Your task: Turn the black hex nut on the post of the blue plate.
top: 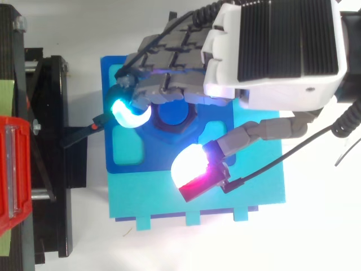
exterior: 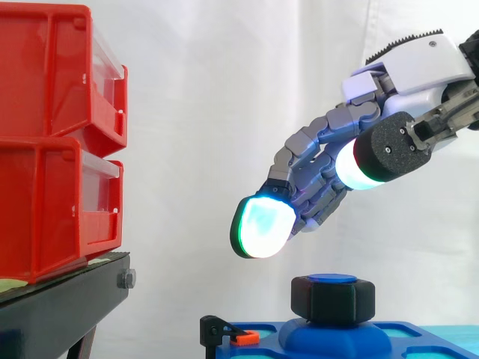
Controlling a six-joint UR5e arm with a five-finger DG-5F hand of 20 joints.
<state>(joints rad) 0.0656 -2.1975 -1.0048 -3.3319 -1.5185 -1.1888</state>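
On post (exterior: 333, 278) of blue plate (top: 110, 79): blk hex nut (exterior: 333, 301).

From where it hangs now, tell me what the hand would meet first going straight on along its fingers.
Probably the left edge of the blue plate, by the black clip. The hand slants down and left, its fingers reaching past the black hex nut. Depth is unclear.
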